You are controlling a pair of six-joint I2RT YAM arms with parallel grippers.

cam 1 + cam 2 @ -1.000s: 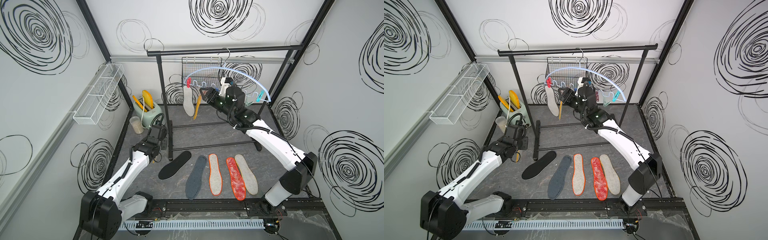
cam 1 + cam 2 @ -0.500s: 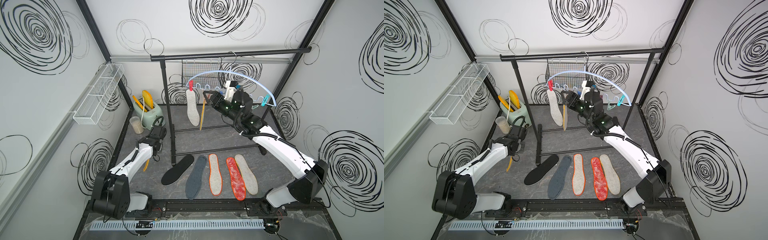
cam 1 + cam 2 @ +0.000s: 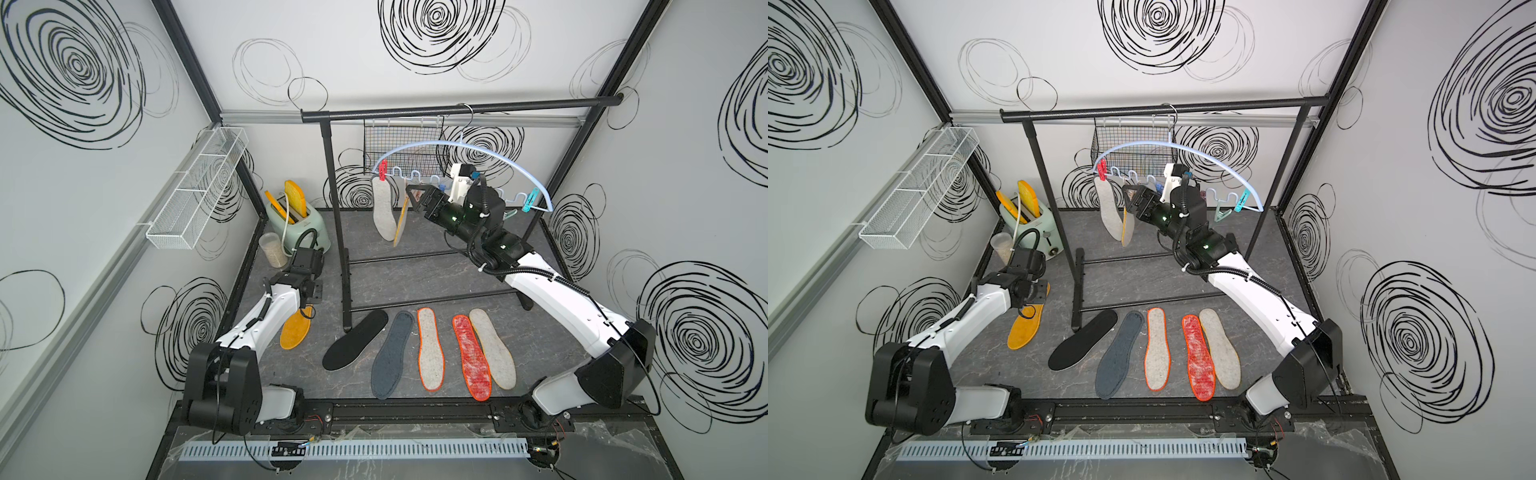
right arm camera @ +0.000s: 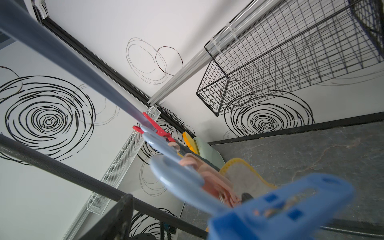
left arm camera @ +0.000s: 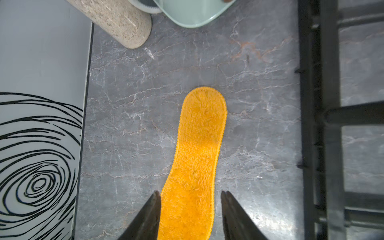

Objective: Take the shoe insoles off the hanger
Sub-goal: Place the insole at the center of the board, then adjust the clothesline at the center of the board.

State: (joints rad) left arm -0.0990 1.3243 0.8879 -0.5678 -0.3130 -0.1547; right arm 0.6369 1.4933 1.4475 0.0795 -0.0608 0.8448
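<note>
An orange-yellow insole (image 5: 197, 158) lies flat on the floor, and my left gripper (image 5: 190, 193) hangs open just above its heel end, fingers on either side. The pale blue hanger (image 3: 478, 151) hangs from the rail. On it a beige felt insole (image 3: 384, 212) hangs under a red peg (image 3: 382, 170), with a yellow-edged insole (image 3: 401, 222) edge-on beside it. My right gripper (image 3: 411, 195) is open at the hanger's wavy bar, its fingers either side of a pink peg (image 4: 212, 180). Black (image 3: 355, 338), grey-blue (image 3: 392, 353), white (image 3: 430, 349), red (image 3: 471, 357) and beige (image 3: 492, 349) insoles lie in a row.
The black garment rail (image 3: 457, 110) spans the back, its left post (image 3: 336, 232) standing between the arms. A black wire basket (image 3: 405, 145) hangs behind the hanger. A mint toaster (image 3: 297, 220) and a speckled cup (image 3: 272, 249) stand back left, below a white wire shelf (image 3: 199, 187).
My left gripper has opened and let go of the orange-yellow insole, which now lies on the floor. My right gripper has opened wider at the hanger, which has moved a little to the right.
</note>
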